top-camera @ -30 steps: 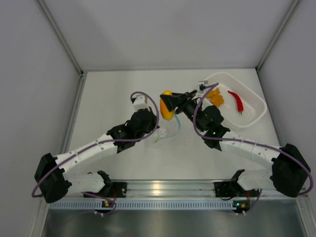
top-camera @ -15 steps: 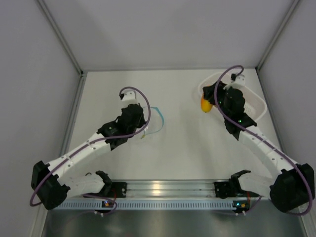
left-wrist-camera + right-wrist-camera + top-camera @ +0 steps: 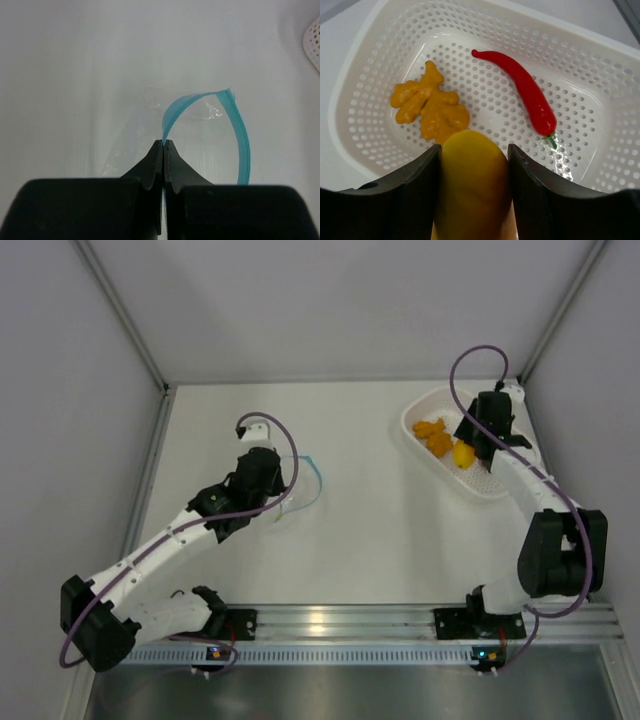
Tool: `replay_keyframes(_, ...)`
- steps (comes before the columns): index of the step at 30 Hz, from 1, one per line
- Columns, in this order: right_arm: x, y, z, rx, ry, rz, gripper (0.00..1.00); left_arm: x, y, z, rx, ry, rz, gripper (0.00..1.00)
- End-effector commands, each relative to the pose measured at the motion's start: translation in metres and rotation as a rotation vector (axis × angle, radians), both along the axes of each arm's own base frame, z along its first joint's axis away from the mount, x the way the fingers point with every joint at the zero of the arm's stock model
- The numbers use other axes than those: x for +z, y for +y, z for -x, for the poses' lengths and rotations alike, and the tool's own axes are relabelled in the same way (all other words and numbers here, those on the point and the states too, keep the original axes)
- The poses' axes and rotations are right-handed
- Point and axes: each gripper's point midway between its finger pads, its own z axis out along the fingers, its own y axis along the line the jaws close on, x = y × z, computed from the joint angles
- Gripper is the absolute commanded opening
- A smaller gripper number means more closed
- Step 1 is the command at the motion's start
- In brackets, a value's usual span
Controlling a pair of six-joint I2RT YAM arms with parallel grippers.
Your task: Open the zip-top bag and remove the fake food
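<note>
Bag (image 3: 145, 130) over on the left side of the table (image 3: 75, 60), well apart from the basket (image 3: 395, 45). Mouth wide open, with the blue zip strip (image 3: 242, 140) curled in a big loop. Clear and crinkly, and nothing to be seen inside. Hard to tell if lying flat or lifted a little. Pinched at the blue strip by the left gripper (image 3: 164, 145), jaws pressed shut on that thin edge with no gap. Far off to the right, over the basket, the right gripper (image 3: 474, 150), jaws a little apart and squeezing the yellow piece (image 3: 472, 170) between them. Can't tell if touching the basket floor or hanging just above. Already in the basket: the orange chunk (image 3: 432, 107) on one side and the chili (image 3: 525, 92) on the other, apart from each other, both lying loose on the holey white floor. So, most likely nearly done: bag opened, all three pieces out of the bag, two put down. Left to do, by the look of things: open the right jaws and let the yellow piece go in the basket, just beside the orange chunk. Then maybe let go of the bag too.
</note>
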Motion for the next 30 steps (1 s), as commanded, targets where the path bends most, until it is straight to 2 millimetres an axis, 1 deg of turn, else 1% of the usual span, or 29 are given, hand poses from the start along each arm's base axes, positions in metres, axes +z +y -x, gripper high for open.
replay_keyframes(1,0.016,-0.025,-0.014,-0.055,0.005,0.068,0.21,0.019,0.003,0.000,-0.023,-0.033,0.019,0.00)
replay_keyframes(2,0.017,-0.026,-0.016,-0.056,0.011,0.077,0.23,0.017,0.004,0.000,-0.025,-0.029,0.012,0.00)
replay_keyframes(3,0.021,-0.042,-0.020,-0.092,0.008,0.084,0.24,0.017,0.008,-0.001,-0.018,-0.030,0.008,0.00)
replay_keyframes(4,0.014,-0.044,-0.022,-0.092,0.033,0.090,0.26,0.017,0.010,-0.002,-0.012,-0.029,-0.001,0.00)
replay_keyframes(5,0.018,-0.045,-0.026,-0.094,0.028,0.093,0.34,0.018,0.012,-0.003,-0.006,-0.032,-0.008,0.00)
replay_keyframes(6,0.017,-0.048,-0.028,-0.100,0.035,0.098,0.38,0.017,0.017,-0.004,0.005,-0.030,-0.021,0.00)
replay_keyframes(8,0.010,-0.049,-0.031,-0.094,0.063,0.105,0.44,0.020,0.023,-0.007,0.021,-0.035,-0.051,0.00)
replay_keyframes(9,0.015,-0.050,-0.035,-0.091,0.057,0.107,0.45,0.019,0.030,-0.008,0.040,-0.026,-0.070,0.00)
replay_keyframes(10,0.011,-0.050,-0.037,-0.092,0.074,0.110,0.51,0.019,0.035,-0.010,0.053,-0.024,-0.094,0.00)
replay_keyframes(11,0.013,-0.050,-0.038,-0.087,0.080,0.114,0.67,0.021,0.038,-0.013,0.062,-0.025,-0.107,0.00)
replay_keyframes(12,0.014,-0.050,-0.040,-0.085,0.083,0.116,0.70,0.023,0.044,-0.016,0.081,-0.024,-0.118,0.00)
replay_keyframes(15,0.014,-0.050,-0.040,-0.079,0.091,0.114,0.76,0.026,0.058,-0.023,0.132,-0.023,-0.151,0.00)
replay_keyframes(16,0.017,-0.049,-0.039,-0.079,0.086,0.114,0.81,0.031,0.060,-0.026,0.145,-0.033,-0.149,0.00)
replay_keyframes(17,0.017,-0.049,-0.038,-0.076,0.085,0.113,0.97,0.033,0.064,-0.028,0.168,-0.039,-0.157,0.00)
replay_keyframes(18,0.020,-0.048,-0.036,-0.075,0.083,0.109,0.99,0.033,0.070,-0.032,0.194,-0.036,-0.173,0.00)
replay_keyframes(19,0.023,-0.046,-0.035,-0.066,0.076,0.104,0.99,0.039,0.074,-0.036,0.217,-0.049,-0.183,0.00)
replay_keyframes(20,0.023,-0.044,-0.032,-0.059,0.076,0.093,1.00,0.044,0.082,-0.038,0.263,-0.064,-0.212,0.00)
replay_keyframes(21,0.031,-0.040,-0.029,-0.048,0.058,0.081,0.99,0.041,0.084,-0.043,0.281,-0.056,-0.240,0.00)
replay_keyframes(22,0.033,-0.038,-0.026,-0.042,0.052,0.073,0.99,0.048,0.086,-0.047,0.298,-0.070,-0.259,0.00)
replay_keyframes(23,0.031,-0.037,-0.021,-0.038,0.059,0.069,0.99,0.050,0.089,-0.050,0.317,-0.073,-0.282,0.00)
replay_keyframes(24,0.034,-0.031,-0.018,-0.018,0.052,0.055,0.99,0.054,0.095,-0.052,0.349,-0.082,-0.309,0.00)
replay_keyframes(25,0.047,-0.028,-0.013,-0.007,0.018,0.051,1.00,0.057,0.096,-0.058,0.364,-0.083,-0.332,0.00)
replay_keyframes(26,0.045,-0.022,-0.007,0.018,0.016,0.031,1.00,0.060,0.099,-0.060,0.386,-0.088,-0.350,0.00)
replay_keyframes(27,0.056,-0.018,-0.001,0.032,-0.023,0.015,0.99,0.062,0.100,-0.063,0.398,-0.089,-0.364,0.00)
replay_keyframes(28,0.063,-0.013,0.000,0.034,-0.066,-0.019,1.00,0.062,0.099,-0.069,0.404,-0.086,-0.382,0.00)
replay_keyframes(29,0.055,-0.005,0.006,0.056,-0.061,-0.060,0.99,0.063,0.101,-0.072,0.414,-0.082,-0.398,0.00)
replay_keyframes(30,0.065,0.003,0.013,0.086,-0.098,-0.093,0.99,0.064,0.104,-0.075,0.439,-0.084,-0.420,0.00)
